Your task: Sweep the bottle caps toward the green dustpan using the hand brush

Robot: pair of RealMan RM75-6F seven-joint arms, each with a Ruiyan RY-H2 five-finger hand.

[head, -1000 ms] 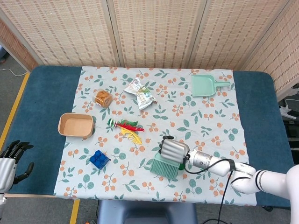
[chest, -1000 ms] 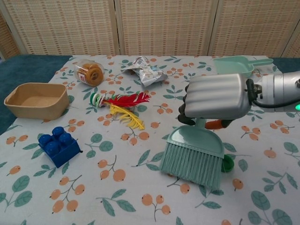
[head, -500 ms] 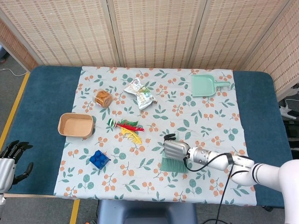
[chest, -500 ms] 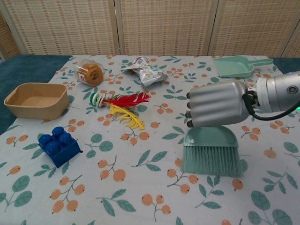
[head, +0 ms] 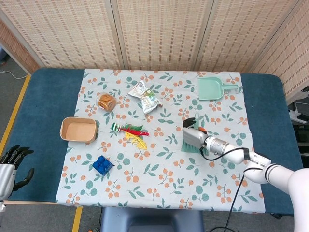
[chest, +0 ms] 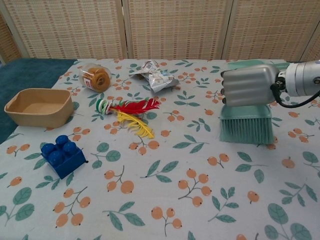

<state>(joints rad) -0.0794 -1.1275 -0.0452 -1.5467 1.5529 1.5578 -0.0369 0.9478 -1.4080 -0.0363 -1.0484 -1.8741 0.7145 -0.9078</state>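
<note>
Hand brush (chest: 246,129) sits bristles-down on the bench cloth (head: 164,159), right hand (chest: 249,86) clenched round its top. Green dustpan (head: 212,89) lies near, w/ handle to the right. Left hand (head: 10,166) hangs off bench edge, fingers apart, holding nothing.

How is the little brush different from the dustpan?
The hand brush has bristles that point down at the cloth; the green dustpan is a flat scoop with a handle. The right hand holds the brush, while the dustpan lies untouched near the table's far edge. The brush stands upright; the dustpan lies flat. Both are the same pale green.
</note>
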